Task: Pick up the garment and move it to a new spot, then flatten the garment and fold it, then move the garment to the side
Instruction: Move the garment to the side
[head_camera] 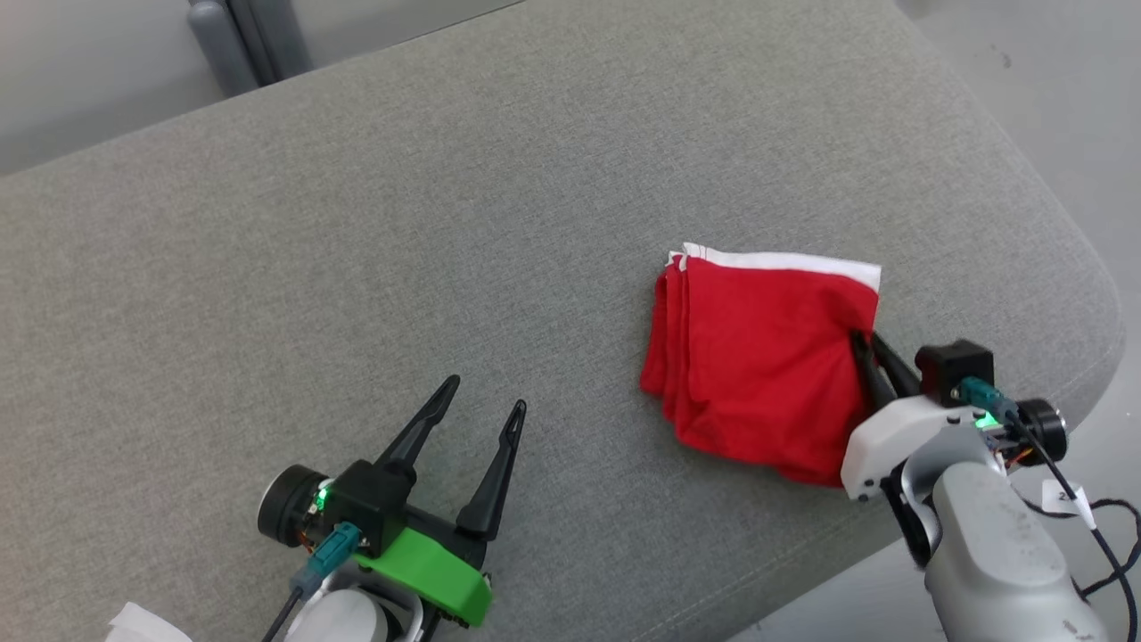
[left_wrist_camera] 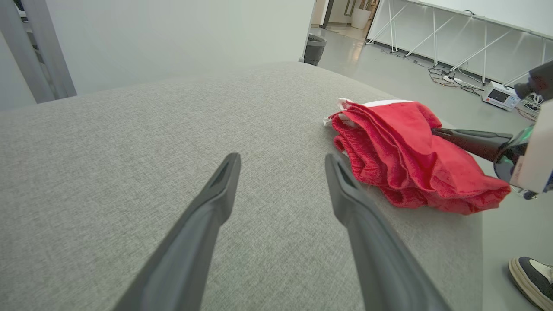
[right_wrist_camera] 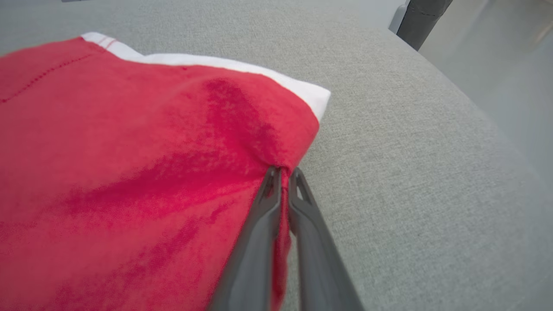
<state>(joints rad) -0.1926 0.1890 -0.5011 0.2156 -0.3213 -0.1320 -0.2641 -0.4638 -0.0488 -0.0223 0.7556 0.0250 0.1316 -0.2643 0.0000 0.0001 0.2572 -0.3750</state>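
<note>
Right tool [right_wrist_camera: 283,172] pinching garment [head_camera: 758,357] at right edge; left tool [head_camera: 488,392] apart.

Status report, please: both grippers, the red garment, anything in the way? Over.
Left gripper open, apart from garment. Right gripper shut on garment's edge. Garment folded, on cushion. Shoe on floor beside cushion.

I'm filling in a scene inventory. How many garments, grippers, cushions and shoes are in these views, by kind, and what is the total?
garment: 1 (red, white edge, folded)
grippers: 2 (left gripper open, right gripper shut on the garment's edge)
cushion: 1 (grey, under the garment)
shoe: 1 (on the floor, beside the cushion)
Total: 5
</note>
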